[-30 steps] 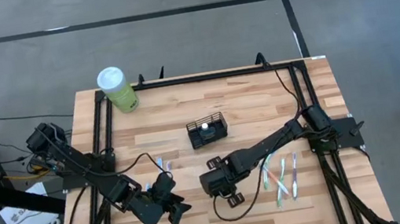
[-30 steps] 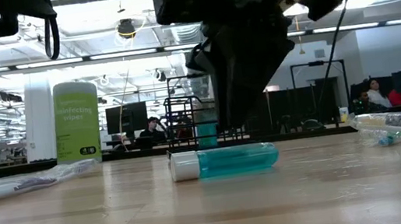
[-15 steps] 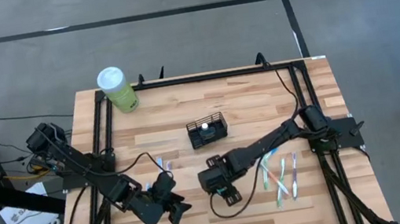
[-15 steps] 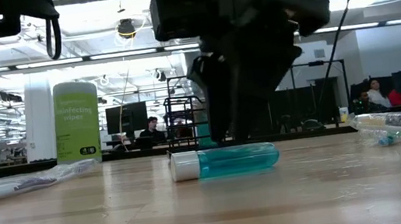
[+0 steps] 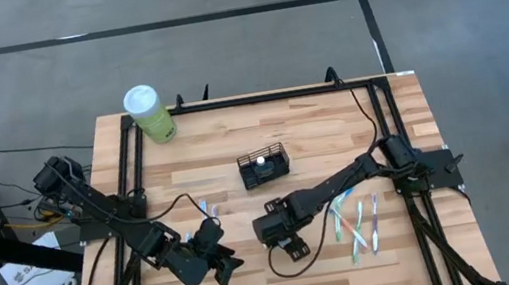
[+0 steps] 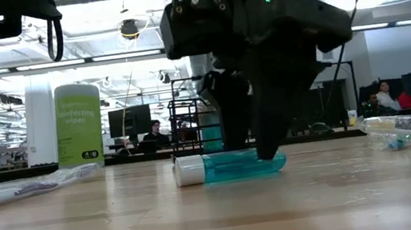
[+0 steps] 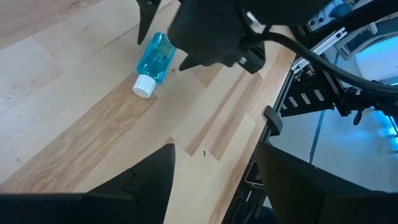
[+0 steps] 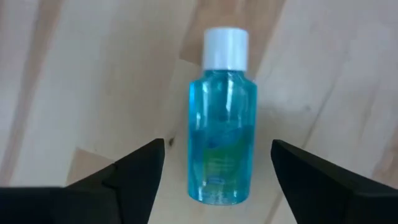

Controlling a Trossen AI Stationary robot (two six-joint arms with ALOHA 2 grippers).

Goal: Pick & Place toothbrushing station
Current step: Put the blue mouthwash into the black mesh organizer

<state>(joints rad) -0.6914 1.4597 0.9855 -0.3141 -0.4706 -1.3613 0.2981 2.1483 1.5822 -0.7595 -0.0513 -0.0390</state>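
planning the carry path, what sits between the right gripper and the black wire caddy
Nothing: in the high view only bare wood separates the right gripper from the black wire caddy. The blue bottle lies under the gripper's open fingers.

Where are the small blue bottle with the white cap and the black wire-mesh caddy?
Blue bottle (image 8: 221, 149), right wrist view, on its clear body.
Black wire-mesh caddy (image 5: 273, 166), high view, on its right compartment.

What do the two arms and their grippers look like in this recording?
Both arms are matte black with jointed, boxy segments, mounted on black frames at the table's sides. Loose black cables loop along each arm. The left gripper and right gripper each end in two flat, dark, angular fingers. A small green light glows on the right arm's wrist housing in the low view.
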